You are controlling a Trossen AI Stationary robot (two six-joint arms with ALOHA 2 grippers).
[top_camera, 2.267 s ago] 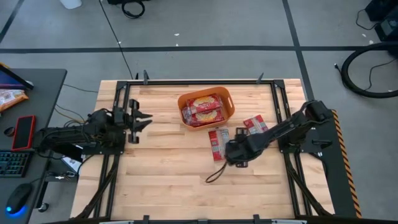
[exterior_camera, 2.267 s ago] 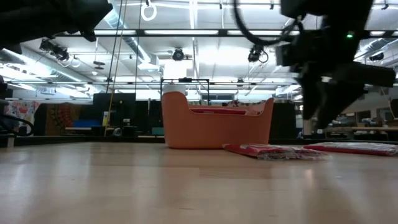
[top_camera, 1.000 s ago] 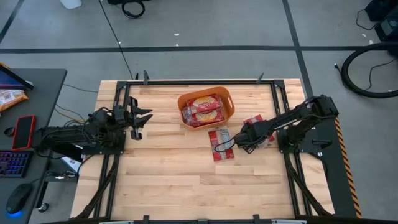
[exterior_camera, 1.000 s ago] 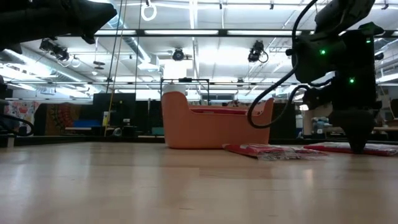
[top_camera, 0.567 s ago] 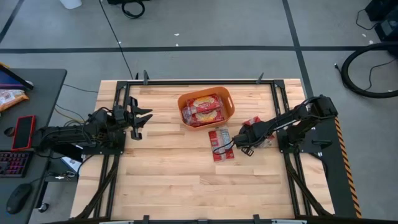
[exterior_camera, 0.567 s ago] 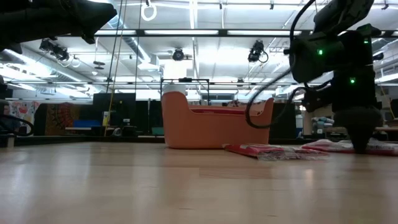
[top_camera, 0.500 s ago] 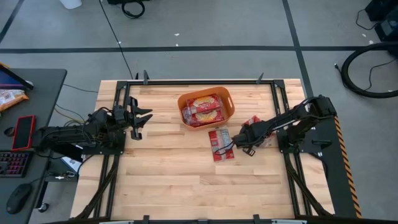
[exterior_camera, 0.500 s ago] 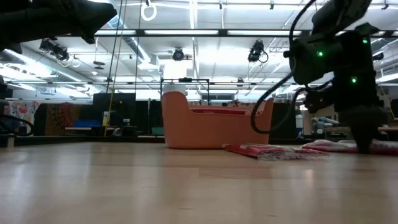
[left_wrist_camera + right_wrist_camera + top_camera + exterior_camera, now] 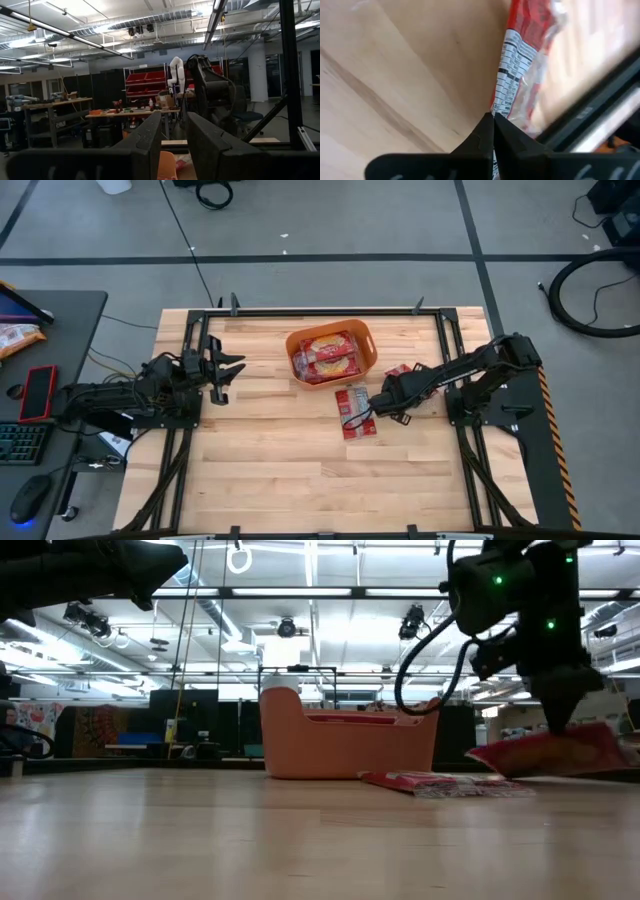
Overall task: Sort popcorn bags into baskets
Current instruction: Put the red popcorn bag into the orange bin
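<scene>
**Inspector:** Since the frame a second earlier, the right gripper (image 9: 392, 394) had closed and risen. One popcorn bag (image 9: 553, 752) that had lain flat on the wood was now clear of it, hanging tilted in the low view.

**Clerk:** Was the grip confirmed?

**Inspector:** It was. The right wrist view showed the two dark fingers (image 9: 487, 136) pressed together on the edge of the held bag, with its printed panel hanging beyond them. From above, only a red corner of that bag showed past the arm, just beside the basket's right side.

**Clerk:** And the basket?

**Inspector:** The orange basket (image 9: 368, 340) stood at the far middle of the table (image 9: 270, 470). At least two bags (image 9: 326, 355) lay inside it, side by side. Whether more lay beneath them could not be told.

**Clerk:** What remained outside?

**Inspector:** One loose bag (image 9: 353, 412) lay flat on the table, near the basket and on its near side, just beside the right gripper. No others were visible on the wood.

**Clerk:** The left arm?

**Inspector:** The left gripper (image 9: 222, 370) hung idle at the table's left side, well apart from the bags, fingers partly spread and holding nothing.

**Clerk:** Your assessment?

**Inspector:** Well advanced, in the inspector's judgement: the held bag was not yet delivered, and one more pickup was outstanding.
</scene>
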